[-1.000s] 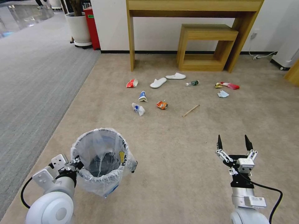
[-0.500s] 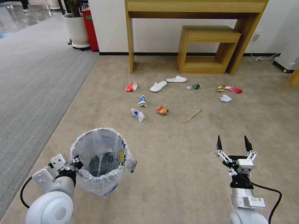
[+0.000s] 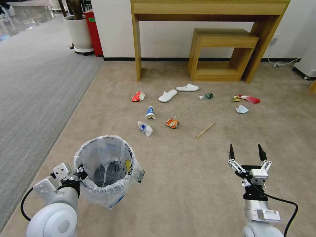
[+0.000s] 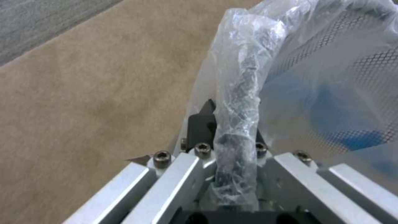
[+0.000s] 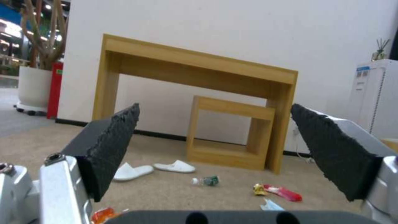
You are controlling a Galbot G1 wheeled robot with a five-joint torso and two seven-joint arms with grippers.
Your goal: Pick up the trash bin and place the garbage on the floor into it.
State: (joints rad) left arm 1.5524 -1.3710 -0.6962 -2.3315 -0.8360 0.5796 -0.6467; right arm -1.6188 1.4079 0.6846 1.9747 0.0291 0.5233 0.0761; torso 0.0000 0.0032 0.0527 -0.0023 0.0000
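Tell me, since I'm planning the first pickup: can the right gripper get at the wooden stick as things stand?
Probably yes. The right gripper hangs open over bare floor, and nothing lies between it and the wooden stick ahead, though the stick looks beyond it, so the arm must stretch.

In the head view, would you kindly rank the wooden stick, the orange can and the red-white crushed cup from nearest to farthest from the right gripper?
From the right gripper, open at lower right:
1. Wooden stick, just ahead and slightly left on the floor.
2. Orange can, farther left, mid-floor.
3. Red-white crushed cup, far left, nearest the wooden table leg.
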